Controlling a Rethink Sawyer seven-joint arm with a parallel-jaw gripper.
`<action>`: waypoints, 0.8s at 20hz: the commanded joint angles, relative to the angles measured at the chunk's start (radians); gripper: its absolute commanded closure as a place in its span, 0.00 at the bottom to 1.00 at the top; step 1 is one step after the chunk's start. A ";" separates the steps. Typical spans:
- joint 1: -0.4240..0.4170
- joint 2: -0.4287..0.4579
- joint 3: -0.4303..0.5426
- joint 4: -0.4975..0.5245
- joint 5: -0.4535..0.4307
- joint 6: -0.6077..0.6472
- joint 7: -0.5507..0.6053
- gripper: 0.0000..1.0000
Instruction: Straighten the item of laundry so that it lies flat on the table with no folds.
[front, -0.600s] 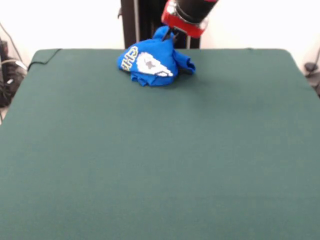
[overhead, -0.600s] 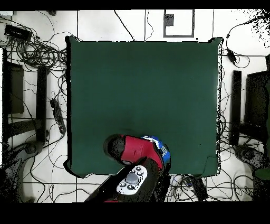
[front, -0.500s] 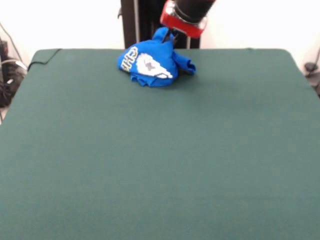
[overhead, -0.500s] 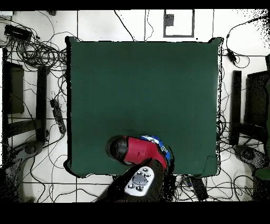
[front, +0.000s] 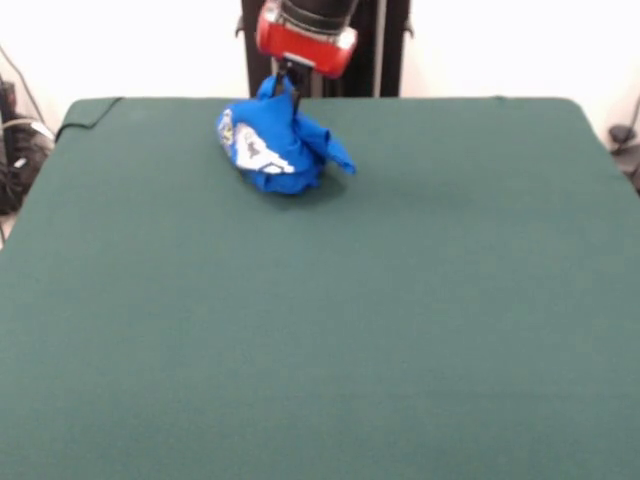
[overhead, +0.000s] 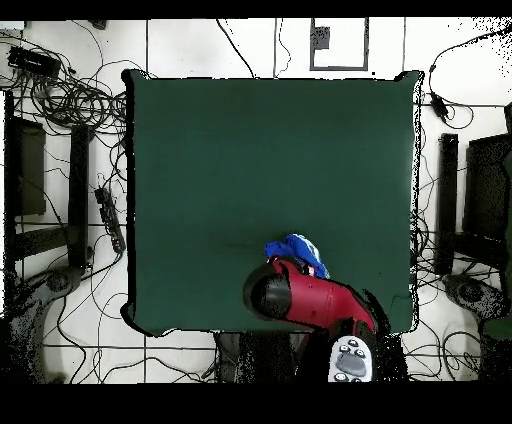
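Here the item of laundry (front: 273, 148) sat bunched in a rounded heap in the upper centre-left of the front view, near the top edge of the table (front: 320, 330). The gripper (front: 285, 85) came down from the top of the frame directly above the heap, its dark tips buried in the raised peak of blue cloth, apparently pinched shut on it, though the fingers themselves were mostly hidden by fabric. A loose flap trailed out to the right of the bundle, and part of the white graphic showed on its left side. In the overhead view the shirt (overhead: 297, 250) lay in the lower centre of the table (overhead: 200, 150), just above the red arm (overhead: 320, 300) that covered part of it.
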 joint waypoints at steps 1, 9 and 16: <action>0.081 -0.108 0.133 -0.090 -0.085 0.042 -0.005 1.00; 0.059 -0.169 0.162 -0.139 -0.099 0.229 -0.034 1.00; 0.197 -0.212 -0.041 -0.217 -0.126 0.234 0.114 1.00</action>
